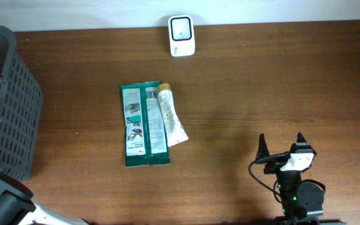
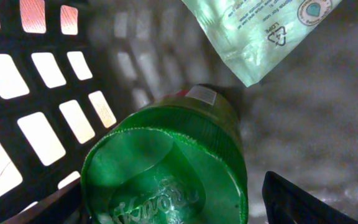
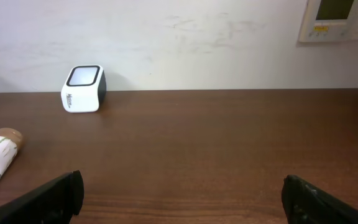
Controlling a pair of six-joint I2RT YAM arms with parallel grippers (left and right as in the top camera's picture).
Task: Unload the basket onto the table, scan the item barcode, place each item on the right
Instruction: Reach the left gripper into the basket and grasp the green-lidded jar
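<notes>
Straddling a green plastic bottle (image 2: 166,155) in a dark slatted basket (image 2: 42,37), the left gripper (image 2: 166,202) stands wide; probably light and slick, best gripped mid-body.

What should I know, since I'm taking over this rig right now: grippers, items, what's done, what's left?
Left gripper: open, down inside the basket, jaws either side of a green bottle; no firm grip visible. A pale green pouch lies beside it.
Right gripper: open, empty, well above the table, facing the scanner.
On the table: a green packet with a tube overlapping its right edge.
Done: reach to the bottle.
Left: grip it, lift it out, show its barcode to the scanner.
</notes>
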